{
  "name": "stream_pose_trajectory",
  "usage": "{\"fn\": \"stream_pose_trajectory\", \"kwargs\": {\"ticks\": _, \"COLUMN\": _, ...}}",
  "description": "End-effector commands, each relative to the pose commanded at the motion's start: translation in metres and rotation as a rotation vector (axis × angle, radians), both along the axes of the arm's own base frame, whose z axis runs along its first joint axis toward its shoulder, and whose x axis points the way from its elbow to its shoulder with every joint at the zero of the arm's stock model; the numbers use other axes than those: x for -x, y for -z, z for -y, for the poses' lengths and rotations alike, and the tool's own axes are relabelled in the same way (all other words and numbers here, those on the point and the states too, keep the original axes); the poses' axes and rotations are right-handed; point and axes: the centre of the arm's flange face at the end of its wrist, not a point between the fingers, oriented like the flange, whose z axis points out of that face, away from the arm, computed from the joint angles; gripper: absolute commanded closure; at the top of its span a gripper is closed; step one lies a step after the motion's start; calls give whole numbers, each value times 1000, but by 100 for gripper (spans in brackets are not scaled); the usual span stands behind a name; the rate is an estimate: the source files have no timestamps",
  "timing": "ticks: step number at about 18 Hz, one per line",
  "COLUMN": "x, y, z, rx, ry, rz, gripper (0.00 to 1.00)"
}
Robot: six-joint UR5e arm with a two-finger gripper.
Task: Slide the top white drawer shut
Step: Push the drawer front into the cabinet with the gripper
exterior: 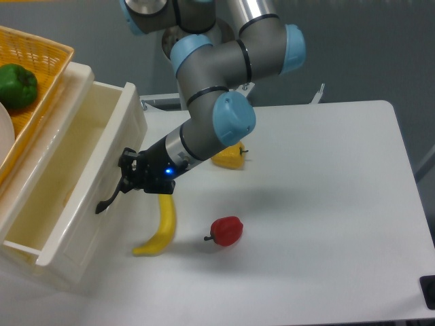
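The top white drawer (81,224) stands pulled far out at the left, and something orange-brown shows in its cream inside (47,183). Its flat front panel faces the table and carries a black curved handle (104,202). My gripper (126,173) is black and sits right at the front panel, at the upper end of the handle, touching or nearly touching it. The fingers are dark against the dark handle, so I cannot tell whether they are open or shut. The lower drawer is out of view.
A yellow banana (160,229) lies on the table just below my wrist. A red pepper (226,231) lies to its right and a yellow pepper (230,156) behind my arm. A yellow basket (51,58) on the cabinet holds a green pepper (17,85).
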Motion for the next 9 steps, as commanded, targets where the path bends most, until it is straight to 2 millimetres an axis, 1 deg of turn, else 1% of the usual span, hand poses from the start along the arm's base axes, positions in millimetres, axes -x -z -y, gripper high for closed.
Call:
{"fn": "stream_pose_trajectory", "kwargs": {"ticks": 1, "x": -1, "y": 1, "z": 0, "rx": 2, "ry": -1, "rz": 1, "gripper": 100}}
{"fn": "stream_pose_trajectory", "kwargs": {"ticks": 3, "x": -11, "y": 0, "z": -5, "rx": 3, "ry": 13, "rz": 1, "gripper": 100}}
{"fn": "stream_pose_trajectory", "kwargs": {"ticks": 7, "x": -15, "y": 1, "z": -7, "rx": 5, "ry": 21, "rz": 2, "gripper": 100}}
{"fn": "stream_pose_trajectory", "kwargs": {"ticks": 9, "x": -22, "y": 1, "z": -10, "rx": 6, "ry": 34, "rz": 1, "gripper": 100}}
